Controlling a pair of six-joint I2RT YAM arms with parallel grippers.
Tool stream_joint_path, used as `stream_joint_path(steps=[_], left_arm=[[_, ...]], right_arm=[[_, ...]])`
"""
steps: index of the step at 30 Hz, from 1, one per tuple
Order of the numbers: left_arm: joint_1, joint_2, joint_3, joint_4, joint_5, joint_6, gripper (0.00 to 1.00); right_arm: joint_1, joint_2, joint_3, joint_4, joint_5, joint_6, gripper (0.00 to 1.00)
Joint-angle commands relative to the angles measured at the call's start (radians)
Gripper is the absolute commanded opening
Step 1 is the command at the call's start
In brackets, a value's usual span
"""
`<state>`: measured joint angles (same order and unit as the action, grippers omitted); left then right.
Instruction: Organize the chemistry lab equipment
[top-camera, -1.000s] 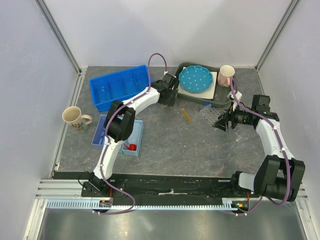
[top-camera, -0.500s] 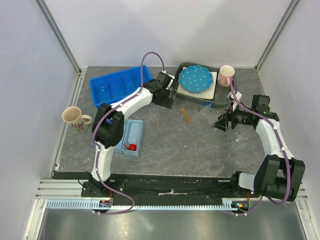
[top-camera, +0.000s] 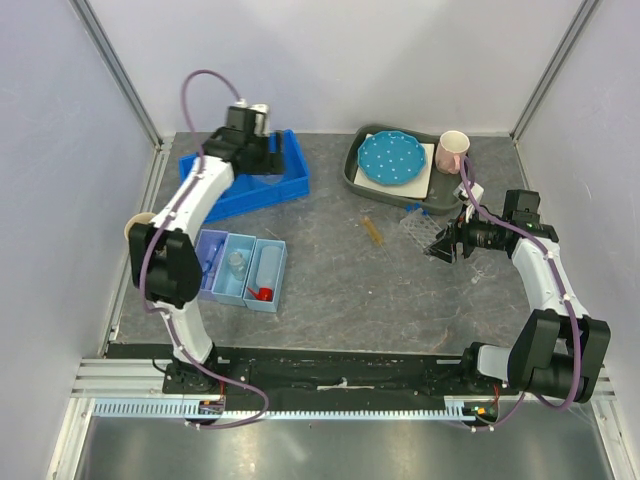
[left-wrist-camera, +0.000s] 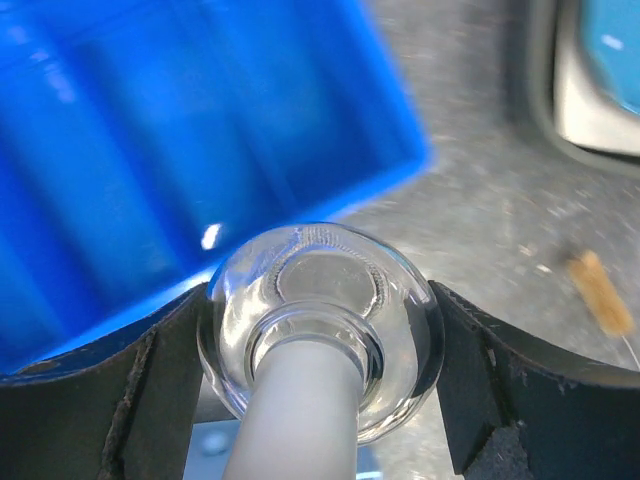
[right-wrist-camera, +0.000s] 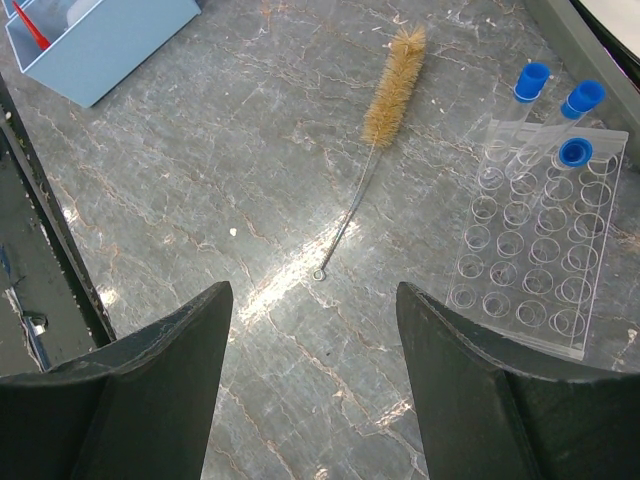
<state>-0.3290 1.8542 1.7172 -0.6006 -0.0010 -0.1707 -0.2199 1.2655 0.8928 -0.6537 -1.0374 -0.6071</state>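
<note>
My left gripper (top-camera: 262, 152) hangs over the right end of the dark blue bin (top-camera: 240, 180). In the left wrist view it (left-wrist-camera: 320, 335) is shut on a clear round glass flask (left-wrist-camera: 400, 300) with a frosted neck, above the bin's corner (left-wrist-camera: 150, 150). My right gripper (top-camera: 441, 245) is open and empty above the table (right-wrist-camera: 315, 340). The clear tube rack (right-wrist-camera: 535, 240) with three blue-capped tubes (right-wrist-camera: 560, 152) lies close to it. The amber stick, a bristle brush (right-wrist-camera: 393, 85), lies ahead of it, also in the top view (top-camera: 373, 231).
A light blue divided tray (top-camera: 277, 262) at front left holds the red-capped white bottle (top-camera: 262, 280) and a small glass (top-camera: 236, 262). A polka-dot plate (top-camera: 391, 158) sits on a grey tray (top-camera: 352, 170) beside a pink mug (top-camera: 452, 152). A beige mug (top-camera: 135, 230) stands at left.
My left arm has swung left and back, from beside the plate to over the dark blue bin, carrying the flask. The right arm has not moved.
</note>
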Motion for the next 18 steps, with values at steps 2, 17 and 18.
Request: stream_joint_path(steps=[2, 17, 18], left_arm=[[0.180, 0.008, 0.067, -0.016, 0.036, -0.067, 0.40], [0.303, 0.306, 0.358, -0.094, -0.068, -0.038, 0.43], [0.304, 0.327, 0.364, -0.096, -0.073, -0.027, 0.43]], right_arm=[[-0.004, 0.009, 0.041, 0.003, -0.033, -0.031, 0.74], [-0.004, 0.011, 0.047, -0.009, -0.035, -0.042, 0.74], [-0.004, 0.012, 0.047, -0.012, -0.035, -0.042, 0.74]])
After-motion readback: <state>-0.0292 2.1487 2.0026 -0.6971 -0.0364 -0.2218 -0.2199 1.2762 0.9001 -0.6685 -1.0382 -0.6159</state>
